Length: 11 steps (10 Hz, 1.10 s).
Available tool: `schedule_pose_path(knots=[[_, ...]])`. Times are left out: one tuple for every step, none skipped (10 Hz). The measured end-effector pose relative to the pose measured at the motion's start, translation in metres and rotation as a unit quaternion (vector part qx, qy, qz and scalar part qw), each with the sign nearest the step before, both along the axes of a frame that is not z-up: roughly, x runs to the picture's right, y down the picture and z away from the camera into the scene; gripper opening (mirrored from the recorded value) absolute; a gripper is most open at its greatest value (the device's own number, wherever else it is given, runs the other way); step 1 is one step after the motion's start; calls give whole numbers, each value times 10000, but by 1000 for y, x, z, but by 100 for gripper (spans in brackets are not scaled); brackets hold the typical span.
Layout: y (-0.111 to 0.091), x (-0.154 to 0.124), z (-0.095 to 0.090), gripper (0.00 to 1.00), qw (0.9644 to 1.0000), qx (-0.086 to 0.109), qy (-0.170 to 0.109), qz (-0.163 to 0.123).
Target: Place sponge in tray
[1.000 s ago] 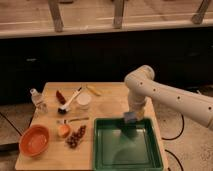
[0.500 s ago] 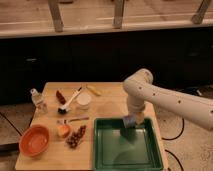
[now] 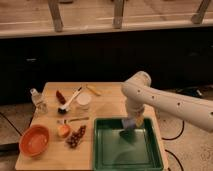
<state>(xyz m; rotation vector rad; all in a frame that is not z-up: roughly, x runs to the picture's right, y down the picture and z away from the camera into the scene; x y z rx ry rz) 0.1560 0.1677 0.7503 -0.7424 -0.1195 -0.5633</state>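
Note:
The dark-green tray (image 3: 107,155) lies at the front right of the wooden table. My gripper (image 3: 130,128) hangs from the white arm (image 3: 150,97) over the tray's far edge, just inside the rim. It is shut on the small blue-grey sponge (image 3: 128,124), which it holds low over the tray floor. A dark shadow lies on the tray under it. The gripper partly hides the sponge.
An orange bowl (image 3: 35,141) sits at the front left. A white cup (image 3: 83,100), a white-handled dish brush (image 3: 70,102), a small bottle (image 3: 38,100), a yellow item (image 3: 94,90), an orange fruit (image 3: 63,131) and a dark cluster (image 3: 76,138) lie left of the tray.
The arm has shifted slightly left and lowered the sponge a little closer to the tray floor. Nothing else on the table has moved.

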Motion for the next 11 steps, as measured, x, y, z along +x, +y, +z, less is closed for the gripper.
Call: schedule_pose_path(knots=[[1, -1, 0, 3, 10000, -2, -18, -24], [2, -1, -1, 3, 10000, -3, -42, -54], [2, -1, -1, 3, 10000, -6, -45, -68], [3, 0, -1, 3, 9999, -4, -50, -92], [3, 0, -2, 3, 9999, -14, -68, -114], [4, -1, -2, 3, 9999, -18, -84, -139], [5, 0, -3, 3, 9998, -21, -94, -158], [5, -1, -3, 3, 9998, -19, -109, -171], [4, -1, -3, 3, 9997, -21, -133, -194], [4, -2, -3, 3, 9996, -29, -157, -212], [4, -2, -3, 3, 9996, -49, -173, -225]])
